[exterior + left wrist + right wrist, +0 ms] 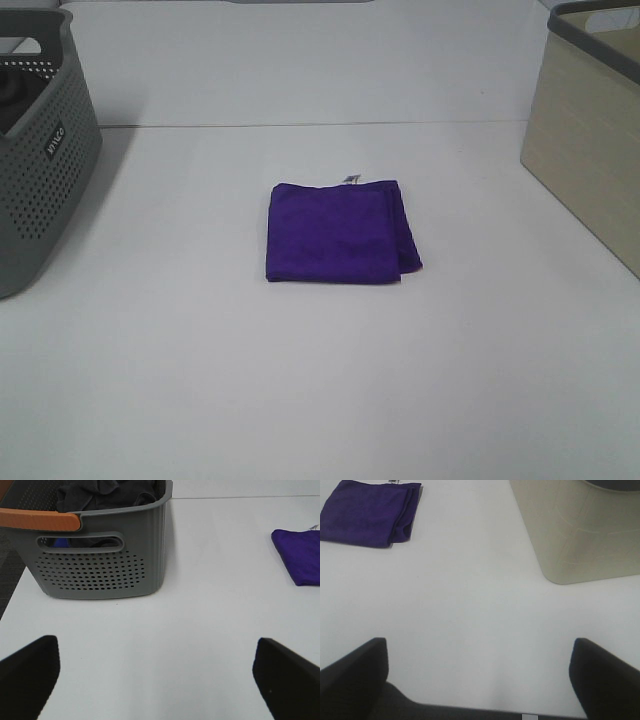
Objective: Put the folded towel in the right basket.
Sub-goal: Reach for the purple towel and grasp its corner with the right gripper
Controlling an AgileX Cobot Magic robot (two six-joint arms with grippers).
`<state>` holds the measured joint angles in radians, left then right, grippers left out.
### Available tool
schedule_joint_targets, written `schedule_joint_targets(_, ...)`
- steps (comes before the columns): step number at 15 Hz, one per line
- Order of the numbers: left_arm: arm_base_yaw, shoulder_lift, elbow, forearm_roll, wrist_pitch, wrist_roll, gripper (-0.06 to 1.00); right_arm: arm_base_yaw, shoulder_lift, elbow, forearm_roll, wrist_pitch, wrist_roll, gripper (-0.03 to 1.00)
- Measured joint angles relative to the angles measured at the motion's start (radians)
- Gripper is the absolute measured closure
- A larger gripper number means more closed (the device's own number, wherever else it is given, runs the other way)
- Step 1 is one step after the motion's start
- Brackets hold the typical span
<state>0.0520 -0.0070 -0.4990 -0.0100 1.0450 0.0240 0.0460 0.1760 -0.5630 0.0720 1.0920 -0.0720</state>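
A folded purple towel lies flat in the middle of the white table; it also shows in the left wrist view and in the right wrist view. The beige right basket stands at the table's right edge, also in the right wrist view. My left gripper is open and empty over bare table in front of the grey basket. My right gripper is open and empty over bare table, short of both towel and beige basket. Neither gripper shows in the exterior view.
A grey perforated basket with dark clothes inside stands at the left edge, also in the left wrist view. The white table stretches between the two baskets.
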Motion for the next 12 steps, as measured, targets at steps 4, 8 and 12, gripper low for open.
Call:
schedule_joint_targets(4, 0.000, 0.000, 0.000, 0.000, 0.000, 0.000, -0.05, 0.000, 0.433, -0.284, 0.022, 0.018, 0.000, 0.02)
schedule_joint_targets(8, 0.000, 0.000, 0.000, 0.000, 0.000, 0.000, -0.05, 0.000, 0.819, -0.526, 0.093, 0.035, -0.005, 0.02)
schedule_joint_targets(12, 0.000, 0.000, 0.000, 0.000, 0.000, 0.000, -0.05, 0.000, 1.076, -0.541, 0.311, -0.046, -0.103, 0.02)
